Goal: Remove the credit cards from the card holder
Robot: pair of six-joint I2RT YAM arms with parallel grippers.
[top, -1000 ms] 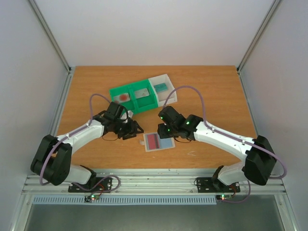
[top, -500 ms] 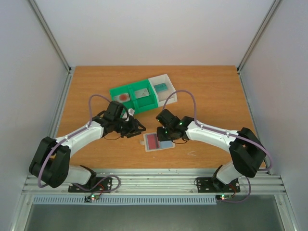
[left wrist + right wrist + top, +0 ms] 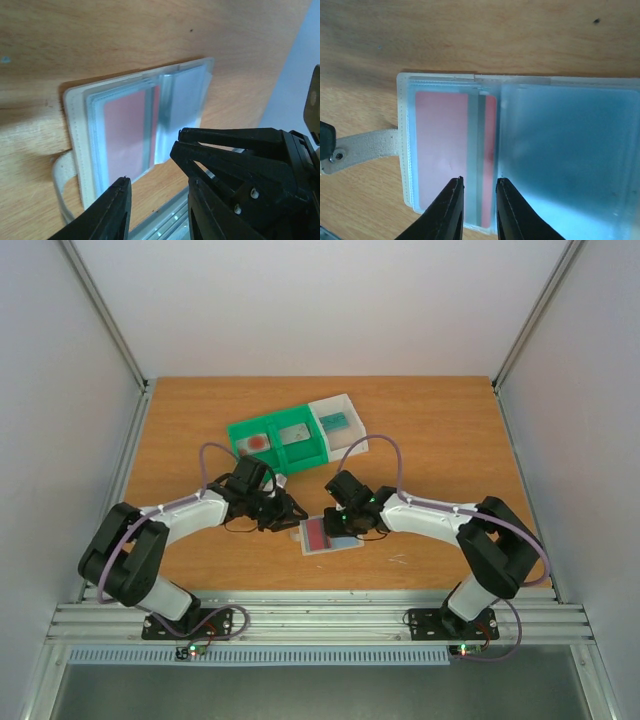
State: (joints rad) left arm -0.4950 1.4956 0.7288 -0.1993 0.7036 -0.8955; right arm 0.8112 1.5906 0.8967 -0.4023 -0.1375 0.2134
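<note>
Two cards, a red card [image 3: 442, 155] and a blue card [image 3: 565, 150], sit sleeved in the open card holder [image 3: 330, 536], lying flat at near centre. Likely light, stiff and slick; pinch a card edge at the sleeve mouth. Both the left gripper [image 3: 288, 511] and right gripper [image 3: 343, 522] hover with jaws apart, empty.

We log an orange-brown wooden table [image 3: 450, 440] inside an enclosure with white walls [image 3: 320, 300] and grey metal corner posts [image 3: 105, 315]. Far of the table's middle sits a green two-compartment tray [image 3: 300, 458]. A white open tray [image 3: 352, 440] lies just beside its right end. Both sit slightly askew to the table edges. A ribbed aluminium rail [image 3: 320, 618] runs along the near edge.
</note>
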